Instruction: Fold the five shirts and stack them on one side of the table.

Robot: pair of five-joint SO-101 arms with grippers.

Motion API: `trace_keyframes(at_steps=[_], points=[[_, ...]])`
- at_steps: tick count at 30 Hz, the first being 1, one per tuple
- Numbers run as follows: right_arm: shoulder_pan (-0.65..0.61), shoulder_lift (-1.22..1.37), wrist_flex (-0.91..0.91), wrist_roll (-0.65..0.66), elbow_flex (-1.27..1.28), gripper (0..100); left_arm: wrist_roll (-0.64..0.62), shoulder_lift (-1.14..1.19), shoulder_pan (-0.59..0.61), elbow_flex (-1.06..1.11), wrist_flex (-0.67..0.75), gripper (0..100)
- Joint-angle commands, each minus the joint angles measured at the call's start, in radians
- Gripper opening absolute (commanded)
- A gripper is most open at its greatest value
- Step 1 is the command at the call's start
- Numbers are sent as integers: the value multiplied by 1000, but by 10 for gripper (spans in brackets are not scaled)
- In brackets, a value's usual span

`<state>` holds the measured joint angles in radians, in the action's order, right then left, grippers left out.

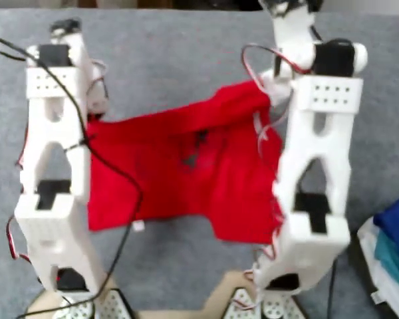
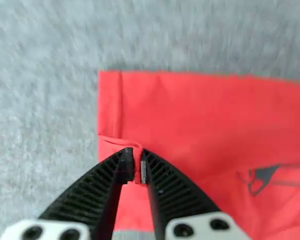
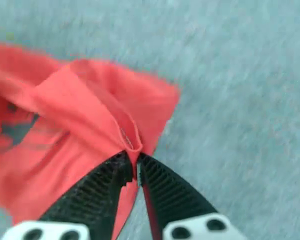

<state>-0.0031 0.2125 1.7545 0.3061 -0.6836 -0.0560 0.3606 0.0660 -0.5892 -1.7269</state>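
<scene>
A red shirt with a small dark print is stretched between the two arms above the grey table. My left gripper is shut on the red shirt, pinching a fold at its edge; in the high view that arm stands at the left, by the shirt's left edge. My right gripper is shut on a bunched corner of the red shirt; the high view shows that corner raised at the far right.
A stack of folded shirts, blue on top with teal and white beneath, lies at the table's right edge. Black and red cables hang from the arms across the shirt. The arm bases stand at the near edge.
</scene>
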Motion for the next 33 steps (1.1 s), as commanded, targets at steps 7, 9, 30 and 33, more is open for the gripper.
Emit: trace_keyframes(at_steps=[7,9,30,33], points=[[-1,-389,-189,-5,630,5,3,-599,-21,925,468,20],[5,-455,-210,-5,742,5,20,-702,-18,1076,526,20],[208,-992,-255,163,1268,5,178,-932,132,1433,609,20],[222,-997,-256,198,1319,5,180,-932,118,1448,611,20]])
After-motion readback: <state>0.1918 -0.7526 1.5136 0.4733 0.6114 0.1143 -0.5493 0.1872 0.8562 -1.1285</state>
